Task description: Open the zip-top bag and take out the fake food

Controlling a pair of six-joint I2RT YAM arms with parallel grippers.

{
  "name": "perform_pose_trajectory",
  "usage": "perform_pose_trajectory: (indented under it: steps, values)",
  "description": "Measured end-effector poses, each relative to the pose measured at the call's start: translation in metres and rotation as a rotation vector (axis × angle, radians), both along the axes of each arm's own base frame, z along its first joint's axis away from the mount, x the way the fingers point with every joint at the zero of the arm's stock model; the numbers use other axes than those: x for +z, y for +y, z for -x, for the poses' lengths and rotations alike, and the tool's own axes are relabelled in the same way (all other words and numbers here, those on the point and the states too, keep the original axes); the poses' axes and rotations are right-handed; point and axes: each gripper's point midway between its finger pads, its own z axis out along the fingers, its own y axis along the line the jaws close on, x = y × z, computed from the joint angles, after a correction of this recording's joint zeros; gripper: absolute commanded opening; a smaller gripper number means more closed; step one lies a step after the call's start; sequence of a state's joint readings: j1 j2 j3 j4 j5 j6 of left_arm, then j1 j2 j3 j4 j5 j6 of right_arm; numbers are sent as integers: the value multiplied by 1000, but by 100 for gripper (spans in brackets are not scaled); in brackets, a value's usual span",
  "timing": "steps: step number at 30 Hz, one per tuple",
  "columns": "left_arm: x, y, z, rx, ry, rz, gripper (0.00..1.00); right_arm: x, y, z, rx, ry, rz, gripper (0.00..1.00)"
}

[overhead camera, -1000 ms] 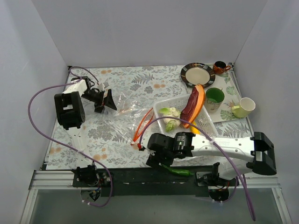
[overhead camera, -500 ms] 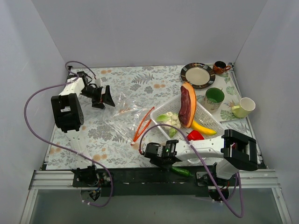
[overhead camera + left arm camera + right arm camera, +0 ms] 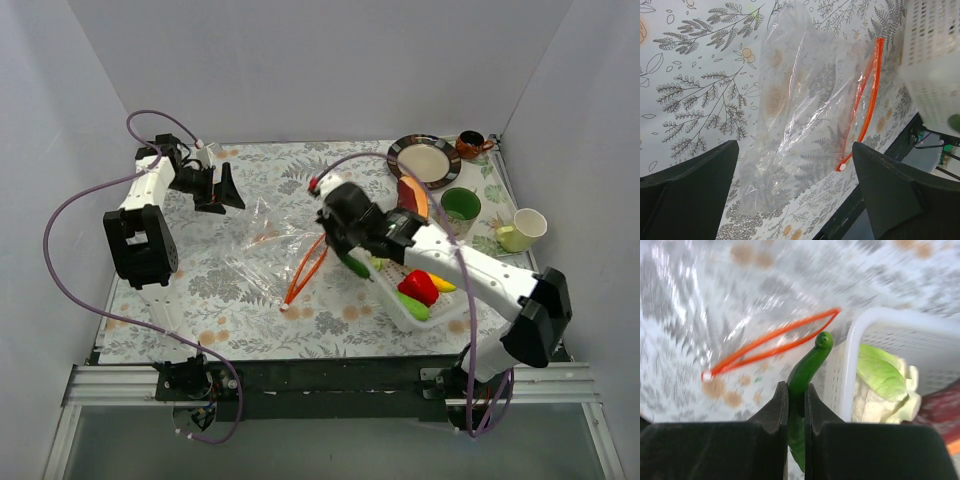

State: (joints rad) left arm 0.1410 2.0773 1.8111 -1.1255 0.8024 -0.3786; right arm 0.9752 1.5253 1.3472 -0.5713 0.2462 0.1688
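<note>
The leaf-patterned table (image 3: 250,300) carries the zip-top bag (image 3: 265,245), lying flat and crumpled left of centre, its orange-red zip strip (image 3: 305,268) gaping in a narrow loop toward the white perforated tray (image 3: 392,300) just beside it. The right gripper (image 3: 796,397) has its fingers pressed together on the dark green chili (image 3: 807,367), pinching it by the lower half so the curved tip pokes out over the tray's corner and the bag's mouth. The left gripper (image 3: 224,189) is spread wide and holds nothing, off the bag's far-left corner. The left wrist view shows the bag looks empty, with the table print visible through it. The top view alone shows the rest of the fake food in the tray: an orange piece (image 3: 412,196), red pepper (image 3: 418,286), green cucumber (image 3: 412,306) and yellow piece (image 3: 444,285). Only the right wrist view shows the cabbage (image 3: 882,382) plainly inside the tray; in the top view the arm covers it.
</note>
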Motion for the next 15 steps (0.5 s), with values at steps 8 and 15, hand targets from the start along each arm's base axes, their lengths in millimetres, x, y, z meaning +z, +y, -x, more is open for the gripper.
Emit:
perform_pose_trajectory:
  steps: [8, 15]
  values:
    - [-3, -4, 3, -2, 15, 13, 98, 79, -65, -67, -239, -173, -136, 1]
    - [-5, -12, 6, -17, 25, 14, 98, 14, -43, -40, -125, 61, -145, 1]
